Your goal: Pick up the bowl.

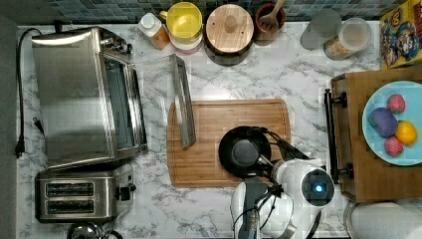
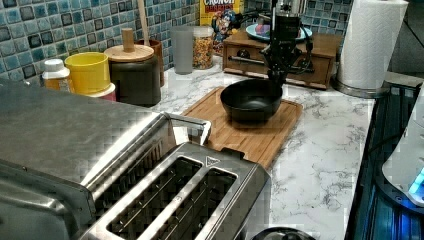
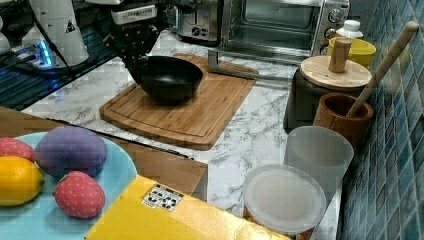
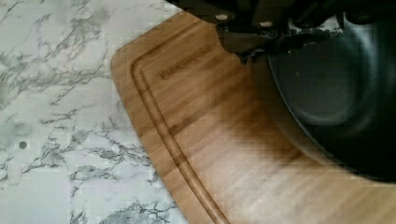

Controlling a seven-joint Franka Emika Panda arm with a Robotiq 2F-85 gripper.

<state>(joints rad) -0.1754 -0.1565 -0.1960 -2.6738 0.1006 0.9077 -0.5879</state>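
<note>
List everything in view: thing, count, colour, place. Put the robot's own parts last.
Bowl: one, matte black, held just above the cutting board.
Cutting board: one, wooden, middle of the marble counter.
Toaster oven: one, steel, door open, the top view's left.
Toaster: one, steel, two slots, beside the oven.
Yellow container: one, by the tiled wall.
Wooden-lidded canister: one, dark, next to the yellow container.
Utensil holder: one, brown, holding a wooden spoon.
Plate: one, light blue, holding four fruits, on a wooden box.
Paper towel roll: one, white, the left view's right.
Gripper: one, black, fingers at the bowl's rim.
</note>
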